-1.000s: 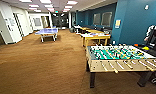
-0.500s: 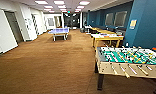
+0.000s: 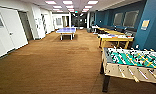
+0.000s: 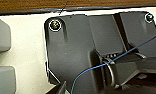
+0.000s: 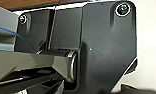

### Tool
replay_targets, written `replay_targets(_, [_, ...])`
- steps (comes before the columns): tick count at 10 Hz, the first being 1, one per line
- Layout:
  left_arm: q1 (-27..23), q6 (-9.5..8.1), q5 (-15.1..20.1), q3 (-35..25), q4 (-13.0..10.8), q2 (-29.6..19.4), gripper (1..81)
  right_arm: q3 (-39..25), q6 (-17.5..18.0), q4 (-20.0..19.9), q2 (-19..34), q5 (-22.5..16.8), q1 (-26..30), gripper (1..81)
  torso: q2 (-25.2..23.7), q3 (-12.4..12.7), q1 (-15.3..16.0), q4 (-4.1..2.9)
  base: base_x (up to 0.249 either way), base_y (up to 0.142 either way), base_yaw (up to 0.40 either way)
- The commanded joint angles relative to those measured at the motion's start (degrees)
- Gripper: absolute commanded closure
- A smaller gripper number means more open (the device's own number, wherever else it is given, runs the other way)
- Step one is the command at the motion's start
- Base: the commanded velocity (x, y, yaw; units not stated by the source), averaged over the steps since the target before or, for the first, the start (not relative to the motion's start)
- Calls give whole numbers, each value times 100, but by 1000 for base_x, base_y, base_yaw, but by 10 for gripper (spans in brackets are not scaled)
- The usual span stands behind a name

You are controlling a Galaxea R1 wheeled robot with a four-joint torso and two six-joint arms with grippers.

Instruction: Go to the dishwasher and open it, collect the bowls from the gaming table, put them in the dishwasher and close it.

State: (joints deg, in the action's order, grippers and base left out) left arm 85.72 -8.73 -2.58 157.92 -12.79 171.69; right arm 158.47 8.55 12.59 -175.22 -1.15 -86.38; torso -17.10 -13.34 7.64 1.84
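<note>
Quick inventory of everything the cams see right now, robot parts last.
table-football table: one, green field, pale wooden sides, dark legs; near right of the head view.
yellow tables: a row, yellow with paler tops; along the blue wall on the right, behind the football table.
table-tennis table: one, blue top; mid-room, far.
double doors: white; left wall.
carpet: brown; across the floor.
ceiling lights: several, white panels.
blue cable: one; left wrist view, across the robot's dark plate.
</note>
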Motion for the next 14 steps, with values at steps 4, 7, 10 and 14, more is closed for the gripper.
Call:
replay_targets(4, [-236,55,285,11,4,-47,10,-10,-20,41,19,-307,231,10,0,0,0,0,0,0,0])
replay_targets(7, [-236,38,285,11,13,-29,10,-10,-20,41,19,-307,231,10,0,0,0,0,0,0,0])
replay_targets(10, [-236,29,285,11,22,-29,10,-10,-20,41,19,-307,222,10,0,0,0,0,0,0,0])
replay_targets(14, [-244,29,285,11,31,-21,10,-18,-20,33,19,-307,195,10,0,0,0,0,0,0,0])
